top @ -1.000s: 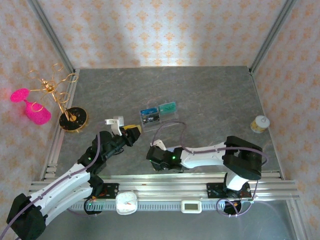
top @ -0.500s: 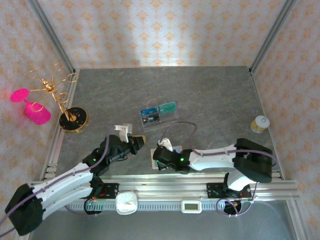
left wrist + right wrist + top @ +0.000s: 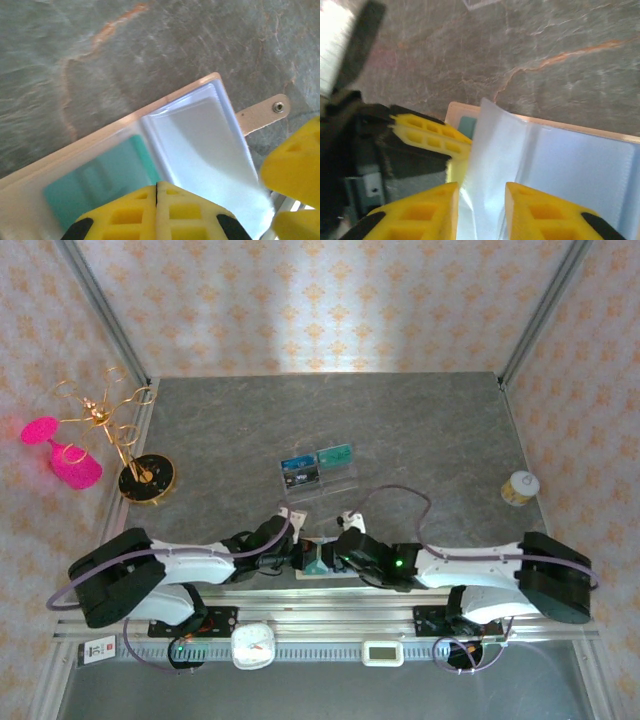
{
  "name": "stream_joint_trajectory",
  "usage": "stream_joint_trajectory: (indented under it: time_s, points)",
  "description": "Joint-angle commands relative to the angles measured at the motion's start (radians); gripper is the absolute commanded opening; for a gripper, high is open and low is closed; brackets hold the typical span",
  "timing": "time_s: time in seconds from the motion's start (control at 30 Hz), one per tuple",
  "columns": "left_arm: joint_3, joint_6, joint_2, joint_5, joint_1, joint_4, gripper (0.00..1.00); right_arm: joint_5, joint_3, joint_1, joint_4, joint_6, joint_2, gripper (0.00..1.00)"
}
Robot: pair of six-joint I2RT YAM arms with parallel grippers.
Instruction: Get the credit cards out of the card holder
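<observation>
Left gripper (image 3: 295, 558), clenched tight, has swung in since a second ago to join the right gripper, fingers parted. They now meet over the card holder (image 3: 318, 560), which lies open at the near edge of the grey stone-look table (image 3: 420, 430). Whether the left one pinches its rim, I can't tell. The right wrist camera shows a glossy pale slot leaf (image 3: 495, 150) standing between ribbed yellow fingers. The left wrist camera adds a tan border, a teal credit card (image 3: 95, 187) under clear plastic, and the snap tab (image 3: 262, 114).
</observation>
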Motion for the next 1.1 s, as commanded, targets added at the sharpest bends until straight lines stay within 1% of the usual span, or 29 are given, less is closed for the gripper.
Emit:
stream_joint_trajectory:
  time_s: [0.0, 0.1, 0.23, 0.3, 0.37, 0.4, 0.43, 0.47, 0.53, 0.6, 0.63, 0.7, 0.73, 0.77, 0.83, 0.97, 1.07]
  points:
    - [0.096, 0.009, 0.052, 0.02, -0.04, 0.043, 0.0, 0.104, -0.029, -0.001, -0.066, 0.05, -0.128, 0.31]
    - [0.156, 0.018, 0.136, 0.052, -0.068, 0.034, 0.0, 0.142, -0.05, -0.002, -0.149, 0.079, -0.22, 0.31]
    - [0.195, 0.008, 0.243, 0.108, -0.089, 0.053, 0.0, 0.162, -0.084, -0.002, -0.21, 0.119, -0.313, 0.31]
    - [0.188, 0.001, 0.21, 0.076, -0.088, 0.046, 0.0, 0.154, -0.091, -0.003, -0.219, 0.123, -0.335, 0.31]
    - [0.15, -0.013, 0.109, 0.007, -0.078, 0.045, 0.0, 0.143, -0.086, -0.002, -0.226, 0.12, -0.335, 0.31]
    - [0.125, -0.023, 0.06, -0.013, -0.067, 0.05, 0.02, 0.14, -0.082, -0.003, -0.225, 0.116, -0.33, 0.3]
    - [0.093, -0.036, -0.001, -0.033, -0.049, 0.051, 0.05, 0.131, -0.079, -0.003, -0.217, 0.107, -0.321, 0.3]
    - [0.064, -0.045, -0.056, -0.05, -0.03, 0.043, 0.07, 0.118, -0.073, -0.003, -0.204, 0.091, -0.308, 0.29]
    - [0.012, -0.045, -0.146, -0.078, 0.003, 0.006, 0.08, 0.076, -0.052, -0.005, -0.175, 0.056, -0.269, 0.26]
    - [-0.032, -0.038, -0.197, -0.079, 0.042, -0.031, 0.06, -0.01, -0.023, -0.015, -0.126, 0.007, -0.205, 0.25]
    - [-0.05, -0.034, -0.21, -0.07, 0.056, -0.04, 0.03, -0.071, -0.002, -0.025, -0.1, -0.015, -0.163, 0.24]
    - [-0.078, -0.027, -0.212, -0.062, 0.067, -0.044, 0.0, -0.173, 0.034, -0.05, -0.062, -0.041, -0.071, 0.23]
    - [-0.087, -0.024, -0.206, -0.057, 0.069, -0.04, 0.0, -0.218, 0.058, -0.063, -0.054, -0.049, -0.04, 0.22]
    - [-0.092, -0.019, -0.199, -0.056, 0.071, -0.041, 0.0, -0.259, 0.076, -0.076, -0.044, -0.057, 0.022, 0.22]
    - [-0.095, -0.003, -0.186, -0.056, 0.07, -0.054, 0.0, -0.316, 0.103, -0.099, -0.029, -0.054, 0.091, 0.21]
    - [-0.106, 0.014, -0.177, -0.05, 0.069, -0.069, 0.0, -0.418, 0.1, -0.151, 0.03, -0.019, 0.168, 0.21]
    - [-0.114, 0.015, -0.179, -0.043, 0.064, -0.089, 0.0, -0.431, 0.108, -0.179, 0.022, -0.002, 0.207, 0.21]
